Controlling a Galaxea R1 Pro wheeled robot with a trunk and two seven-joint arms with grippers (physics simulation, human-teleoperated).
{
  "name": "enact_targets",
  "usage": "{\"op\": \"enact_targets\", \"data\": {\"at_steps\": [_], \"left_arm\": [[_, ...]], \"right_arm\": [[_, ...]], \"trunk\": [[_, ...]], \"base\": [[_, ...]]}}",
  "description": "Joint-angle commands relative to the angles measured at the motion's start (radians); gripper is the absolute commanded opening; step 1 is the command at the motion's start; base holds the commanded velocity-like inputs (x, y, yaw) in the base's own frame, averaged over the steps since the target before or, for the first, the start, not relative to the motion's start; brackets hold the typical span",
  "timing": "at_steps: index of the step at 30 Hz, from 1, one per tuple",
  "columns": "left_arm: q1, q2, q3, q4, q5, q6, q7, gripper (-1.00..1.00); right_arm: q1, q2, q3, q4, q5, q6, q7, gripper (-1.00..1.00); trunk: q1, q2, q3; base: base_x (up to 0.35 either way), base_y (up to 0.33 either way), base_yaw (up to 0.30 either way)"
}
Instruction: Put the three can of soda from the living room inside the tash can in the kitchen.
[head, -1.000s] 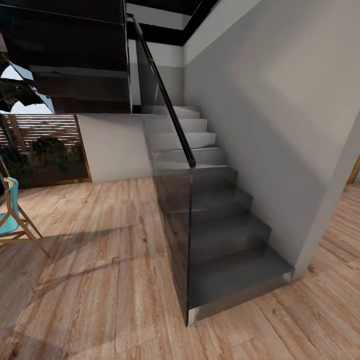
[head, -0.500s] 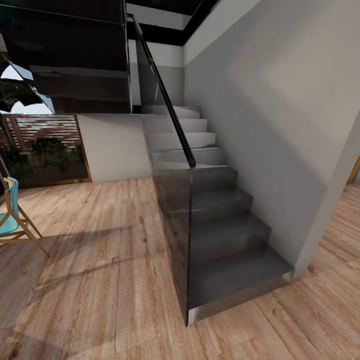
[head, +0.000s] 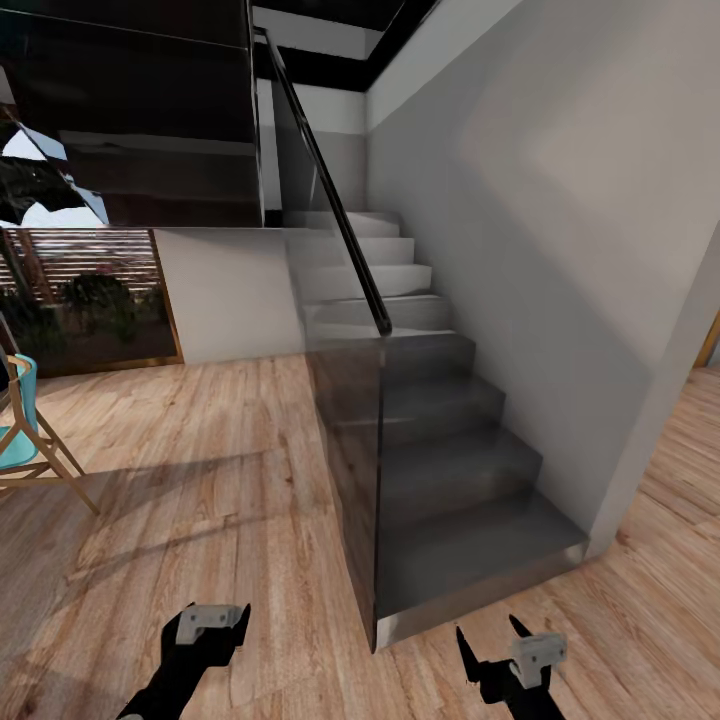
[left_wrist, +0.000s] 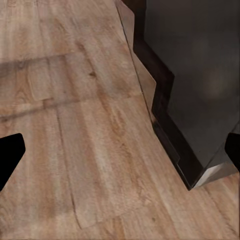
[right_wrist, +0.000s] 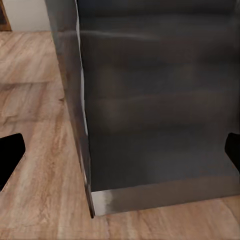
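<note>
Two grippers held low over the wood plank floor, facing the foot of a dark staircase.
Left gripper and right gripper both have fingers spread apart, nothing between them. Staircase rises beside a grey wall, with a glass side panel and black handrail. Blue chair stands at the floor's far left edge, well apart from both grippers.

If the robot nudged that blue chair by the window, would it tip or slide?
The chair would probably slide: it looks light, with thin wooden legs splayed wide on the smooth plank floor. A push high on the backrest might rock it. Only part of it shows, so this is a guess.
</note>
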Motion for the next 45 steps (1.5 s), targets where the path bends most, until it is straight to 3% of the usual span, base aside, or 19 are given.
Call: {"op": "enact_targets", "data": {"at_steps": [1, 6, 11, 17, 18, 19, 21, 22, 25, 26, 30, 38, 45], "left_arm": [[0.000, 0.000, 0.001, -0.015, 0.007, 0.004, 0.000, 1.00], [0.000, 0.001, 0.000, -0.062, 0.055, 0.012, 0.000, 1.00], [0.000, 0.002, 0.001, -0.085, 0.079, 0.015, 0.000, 1.00], [-0.001, 0.003, 0.002, -0.083, 0.086, 0.006, -0.032, 1.00], [-0.001, 0.003, 0.002, -0.082, 0.087, 0.003, -0.040, 1.00], [0.000, 0.003, 0.002, -0.078, 0.088, -0.017, -0.063, 1.00], [0.000, 0.004, 0.001, -0.077, 0.088, -0.042, -0.074, 1.00], [0.012, 0.004, 0.001, -0.074, 0.085, -0.094, -0.085, 1.00], [0.031, 0.004, 0.002, -0.068, 0.084, -0.131, -0.090, 1.00], [0.063, 0.005, 0.003, -0.044, 0.085, -0.190, -0.095, 1.00], [0.079, 0.005, 0.004, 0.009, 0.085, -0.227, -0.095, 1.00], [0.080, 0.003, 0.004, 0.135, 0.089, -0.238, -0.094, 1.00], [0.080, 0.002, 0.003, 0.159, 0.089, -0.239, -0.094, 1.00]], "right_arm": [[0.003, 0.000, 0.000, -0.036, 0.000, 0.020, 0.002, 1.00], [0.009, -0.005, -0.010, -0.178, -0.007, 0.120, 0.007, 1.00], [0.011, -0.007, -0.037, -0.242, -0.011, 0.169, 0.027, 1.00], [0.012, -0.007, -0.105, -0.249, -0.012, 0.178, 0.149, 1.00], [0.012, -0.007, -0.118, -0.246, -0.012, 0.177, 0.167, 1.00], [0.012, -0.006, -0.171, -0.228, -0.012, 0.169, 0.210, 1.00], [0.012, -0.002, -0.213, -0.213, -0.012, 0.142, 0.226, 1.00], [0.012, 0.002, -0.266, -0.189, -0.012, 0.082, 0.239, 1.00], [0.013, 0.003, -0.291, -0.169, -0.012, 0.053, 0.245, 1.00], [0.013, 0.005, -0.316, -0.138, -0.010, 0.019, 0.246, 1.00], [0.013, 0.007, -0.325, -0.092, -0.007, 0.000, 0.240, 1.00], [0.013, 0.008, -0.324, -0.052, -0.009, -0.005, 0.238, 1.00], [0.013, 0.009, -0.323, -0.045, -0.010, -0.006, 0.237, 1.00]], "trunk": [[0.000, 0.000, 0.000], [0.000, 0.000, 0.000], [0.000, 0.000, 0.000], [0.000, 0.000, 0.000], [0.000, 0.000, 0.000], [0.000, 0.000, 0.000], [0.000, 0.000, 0.000], [0.000, 0.000, 0.000], [0.000, 0.000, 0.000], [0.000, 0.000, 0.000], [0.000, 0.000, 0.000], [0.000, 0.000, 0.000], [0.000, 0.000, 0.000]], "base": [[0.000, 0.000, 0.000], [0.000, 0.000, 0.000], [0.000, 0.000, 0.000], [0.000, 0.000, 0.000], [0.000, 0.000, 0.000], [0.000, 0.000, 0.000], [0.000, 0.000, 0.000], [0.000, 0.000, 0.000], [0.000, 0.000, 0.000], [0.000, 0.000, 0.000], [0.000, 0.000, 0.000], [0.000, 0.000, 0.000], [0.000, 0.000, 0.000]]}}
